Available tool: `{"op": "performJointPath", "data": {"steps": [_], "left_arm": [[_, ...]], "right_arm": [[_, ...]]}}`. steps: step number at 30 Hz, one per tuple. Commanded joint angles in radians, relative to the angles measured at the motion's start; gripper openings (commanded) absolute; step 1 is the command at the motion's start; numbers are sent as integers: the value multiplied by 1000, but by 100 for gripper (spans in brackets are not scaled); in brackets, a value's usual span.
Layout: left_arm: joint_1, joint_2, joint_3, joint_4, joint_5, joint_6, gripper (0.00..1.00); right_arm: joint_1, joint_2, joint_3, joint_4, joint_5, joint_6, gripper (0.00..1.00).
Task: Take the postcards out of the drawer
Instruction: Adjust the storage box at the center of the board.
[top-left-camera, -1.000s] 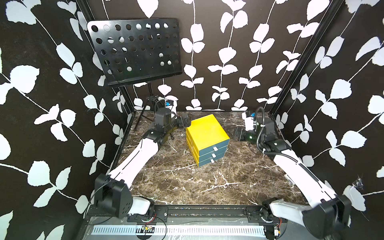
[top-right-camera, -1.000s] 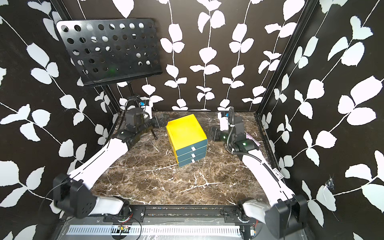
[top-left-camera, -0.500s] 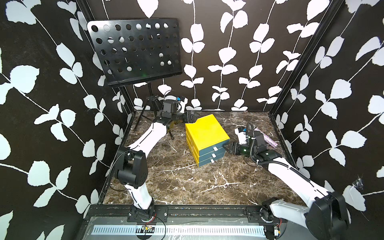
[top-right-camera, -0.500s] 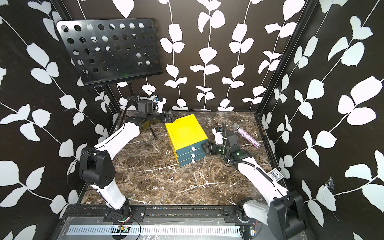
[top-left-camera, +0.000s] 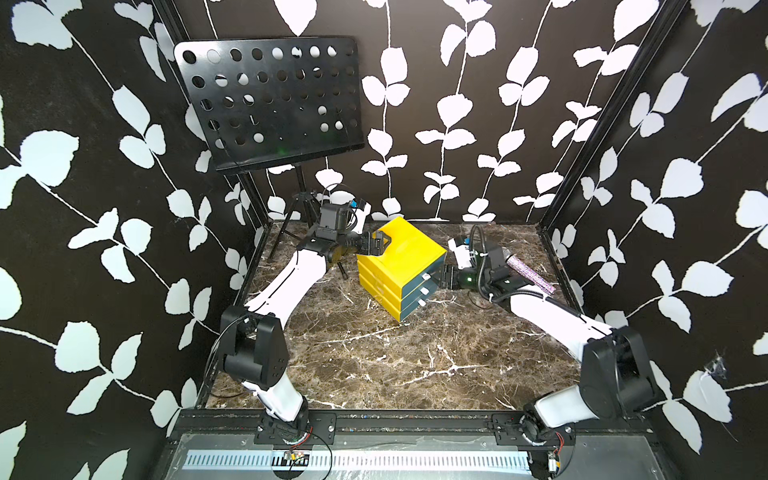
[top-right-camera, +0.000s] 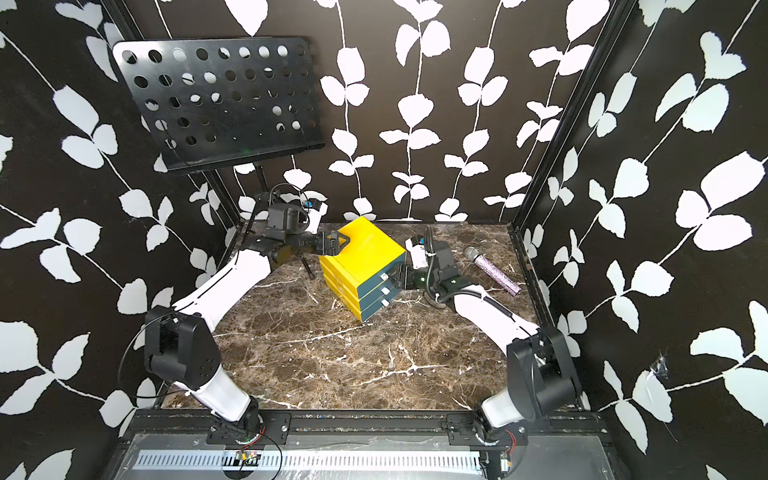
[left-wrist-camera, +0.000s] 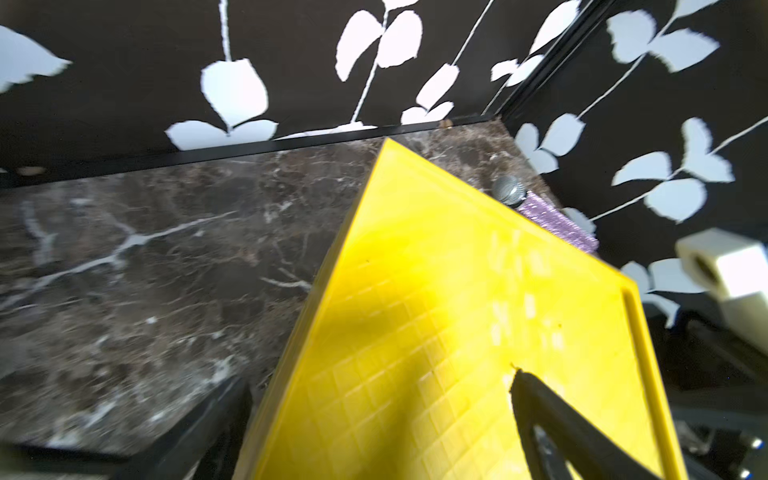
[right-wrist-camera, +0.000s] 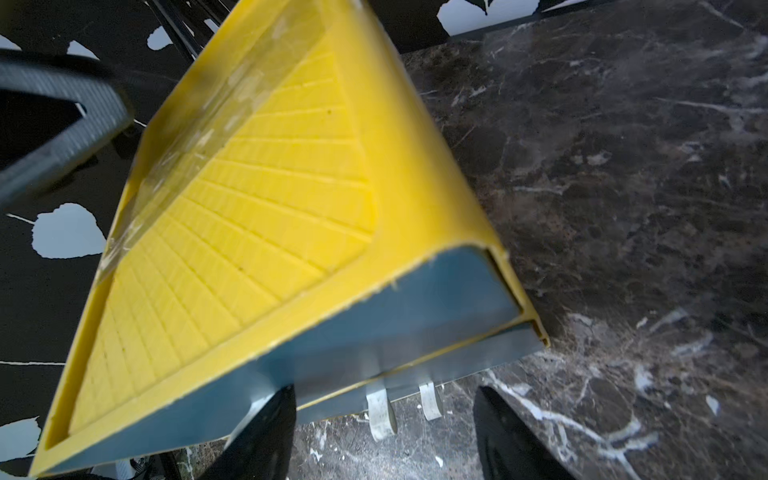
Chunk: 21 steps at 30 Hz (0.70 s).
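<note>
Both arms have reached in to the drawer unit (top-left-camera: 399, 249): my left pincer (top-left-camera: 380, 245) wide over its back corner, right pincer (top-left-camera: 444, 277) part-open at the top drawer (top-left-camera: 417, 275). I can't see the postcards; drawers shut.

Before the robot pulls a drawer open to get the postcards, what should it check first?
1. Drawers of the yellow cabinet: all three shut, so not ok yet.
2. Postcards in sight: cannot tell, none shows.
3. Right gripper open at the drawer fronts: ok.
4. Top handle between its fingers: cannot tell, one finger covers that spot in the right wrist view.
5. Left gripper open astride the cabinet's back corner: ok.
6. Microphone lies apart from the cabinet, beyond the right arm: ok.
</note>
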Motion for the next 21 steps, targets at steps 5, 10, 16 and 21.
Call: {"op": "performJointPath", "data": {"steps": [5,10,16,21], "left_arm": [[-2,-110,-41,-87,-109,113,99],[17,-105,-15,-79,-153,135,99],[26,-6,95,-68,-126,123,99],[26,67,147,-73,-58,90,99]], "right_arm": [[63,70,113,87,-60,-26,67],[79,47,101,59,-54,-36,67],[80,-25,63,-2,-25,-61,66],[80,-54,53,-56,-97,-72,58]]}}
